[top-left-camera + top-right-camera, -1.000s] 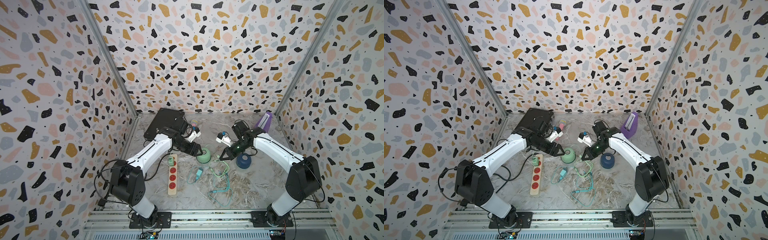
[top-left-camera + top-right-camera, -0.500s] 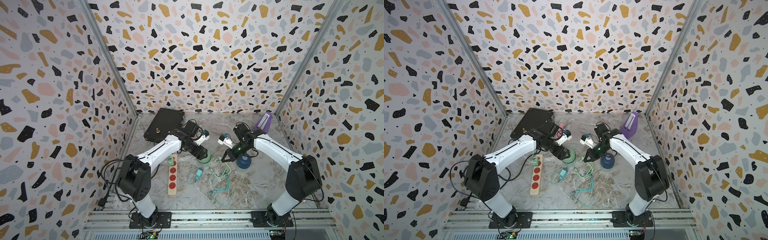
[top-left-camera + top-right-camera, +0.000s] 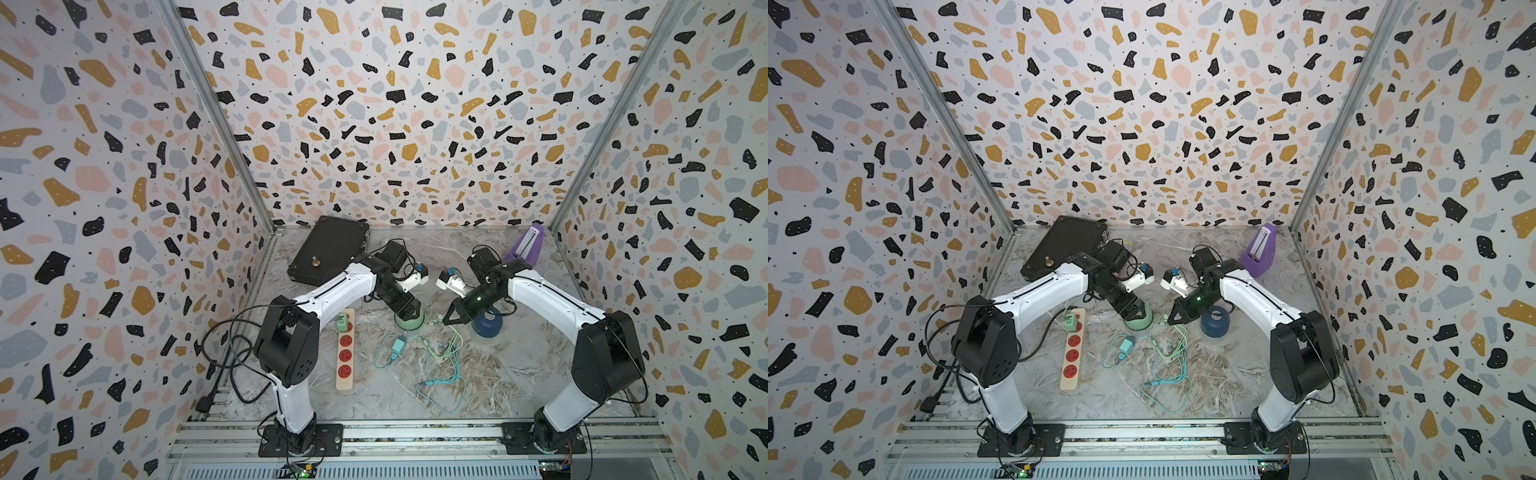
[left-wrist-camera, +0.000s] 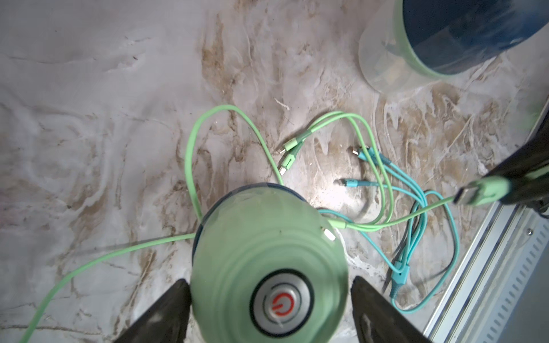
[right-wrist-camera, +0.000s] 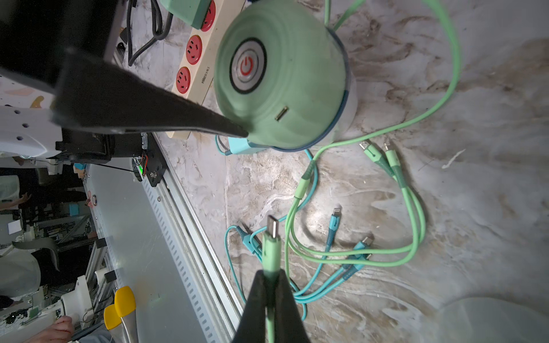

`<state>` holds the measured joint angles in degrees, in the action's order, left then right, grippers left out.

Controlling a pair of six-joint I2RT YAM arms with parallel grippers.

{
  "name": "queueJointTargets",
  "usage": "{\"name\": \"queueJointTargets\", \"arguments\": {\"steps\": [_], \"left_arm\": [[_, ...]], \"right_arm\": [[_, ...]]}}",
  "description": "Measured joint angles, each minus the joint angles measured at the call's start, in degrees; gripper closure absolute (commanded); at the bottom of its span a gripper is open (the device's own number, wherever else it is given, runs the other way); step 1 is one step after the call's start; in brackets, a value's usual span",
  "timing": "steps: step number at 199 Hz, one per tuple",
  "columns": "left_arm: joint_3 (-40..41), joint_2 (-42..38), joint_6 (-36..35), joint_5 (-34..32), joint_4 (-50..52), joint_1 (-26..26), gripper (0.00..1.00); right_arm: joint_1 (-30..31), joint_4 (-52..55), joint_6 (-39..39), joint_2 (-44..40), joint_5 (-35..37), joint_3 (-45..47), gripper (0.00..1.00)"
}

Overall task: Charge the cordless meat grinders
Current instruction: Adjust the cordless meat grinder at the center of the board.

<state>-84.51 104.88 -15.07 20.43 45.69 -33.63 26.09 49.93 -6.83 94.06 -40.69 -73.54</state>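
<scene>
Left gripper [image 4: 269, 282]: jaws wide, straddling the mint green grinder [image 4: 267, 258], one finger close at each flank of the dome. Right gripper [image 5: 271, 276]: clamped on the green cable plug [image 5: 271, 237], at 3 o'clock of that grinder in both top views. Navy grinder [image 3: 487, 325] stands farther toward 3 o'clock, apart from both jaws.

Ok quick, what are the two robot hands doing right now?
Left gripper: open, jaws either side of the mint green grinder.
Right gripper: closed, pinching the green cable plug.
</scene>
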Motion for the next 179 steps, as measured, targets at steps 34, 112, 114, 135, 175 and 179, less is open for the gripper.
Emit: {"name": "queueJointTargets", "arguments": {"steps": [34,112,114,135,175,179], "left_arm": [[-0.26,0.02,-1.29,0.37,0.33,0.07,0.23],[-0.11,-0.17,-10.71,3.76,-0.74,0.22,0.25],[-0.11,-0.17,-10.97,3.85,-0.74,0.24,0.25],[-0.13,-0.07,-12.44,4.76,-0.72,0.44,0.23],[-0.31,0.74,-14.62,6.75,-0.15,0.50,0.20],[-0.52,0.94,-14.73,6.78,0.11,0.50,0.19]], "right_arm": [[-0.11,-0.33,0.20,0.00,-0.37,0.00,1.00],[-0.17,-0.22,-0.74,1.79,-5.60,0.28,1.00],[-0.17,-0.17,-0.81,1.99,-5.75,0.28,1.00],[-0.28,0.48,-1.49,4.00,-7.19,0.28,1.00],[-0.92,0.85,-2.34,6.82,-9.44,0.26,1.00],[-1.03,0.87,-2.40,6.95,-9.66,0.26,1.00]]}}
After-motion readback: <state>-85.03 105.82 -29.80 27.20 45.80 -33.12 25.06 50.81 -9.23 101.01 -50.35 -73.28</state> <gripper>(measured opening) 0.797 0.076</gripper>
